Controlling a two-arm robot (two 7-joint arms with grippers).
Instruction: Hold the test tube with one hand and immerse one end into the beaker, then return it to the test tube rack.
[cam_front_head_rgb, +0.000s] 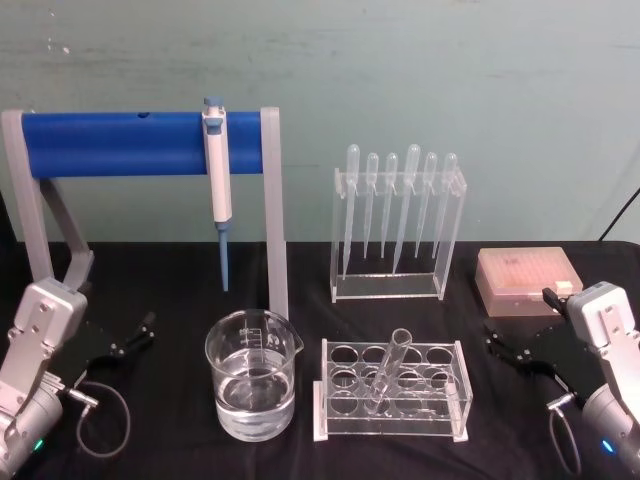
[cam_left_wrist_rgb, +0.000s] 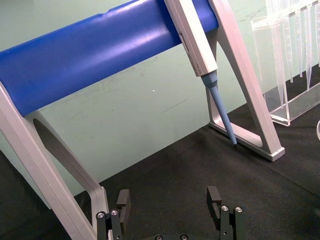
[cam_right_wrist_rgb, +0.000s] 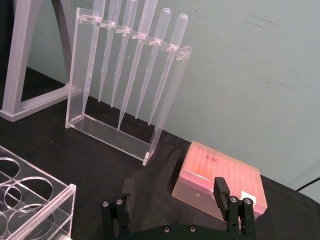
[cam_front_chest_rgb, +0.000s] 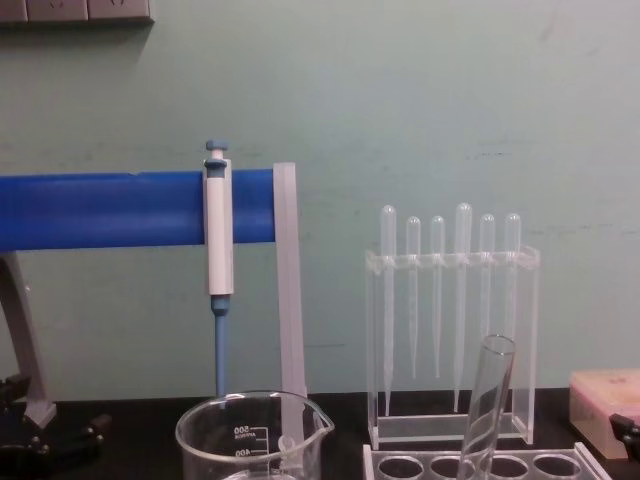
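Tube: the tube (cam_front_head_rgb: 388, 368) stands tilted in a middle hole of the rack (cam_front_head_rgb: 440, 398), its rim leaning to the right; nothing grips it.
Beaker: the beaker (cam_front_head_rgb: 225, 365) stands just left of the rack, partly filled with clear liquid.
Left end effector: the left end effector (cam_front_head_rgb: 138, 335) is low at the left of the desk (cam_front_head_rgb: 170, 420), well apart from the beaker, fingers (cam_left_wrist_rgb: 123, 200) spread, empty.
Right end effector: the right end effector (cam_front_head_rgb: 497, 340) is low at the right, near a pink box (cam_front_head_rgb: 527, 280), fingers (cam_right_wrist_rgb: 220, 189) spread, empty.
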